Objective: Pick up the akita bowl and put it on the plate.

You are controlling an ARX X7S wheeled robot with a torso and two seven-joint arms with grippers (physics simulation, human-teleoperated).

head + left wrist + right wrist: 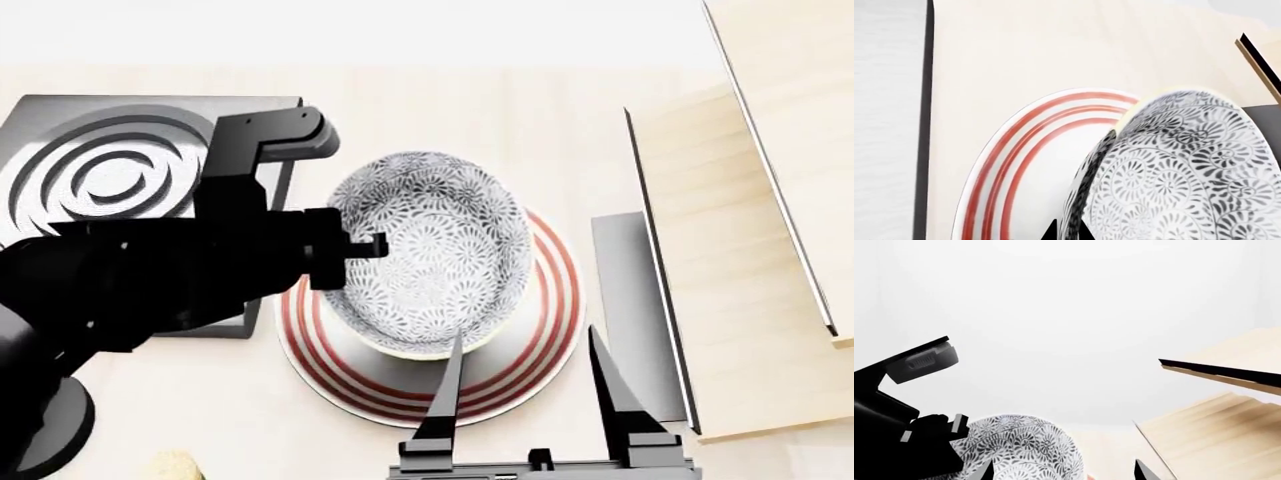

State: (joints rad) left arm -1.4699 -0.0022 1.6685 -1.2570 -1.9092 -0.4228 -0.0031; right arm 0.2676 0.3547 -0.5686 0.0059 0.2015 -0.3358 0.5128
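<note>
The left hand [358, 250] grips the akita bowl [430, 252] above the plate [547, 300].

A pale wood tabletop [561, 130] carries everything in the head view. At its far left sits a square dark grey burner [94, 160] with light concentric rings on its top, partly hidden from view. To the right lies a flat dark grey panel [630, 290], and just beside it stand light wooden boards [747, 250] with thin dark edges, rising in steps toward the right. A small yellowish object [171, 465] shows at the near left edge, too cut off to identify.
</note>
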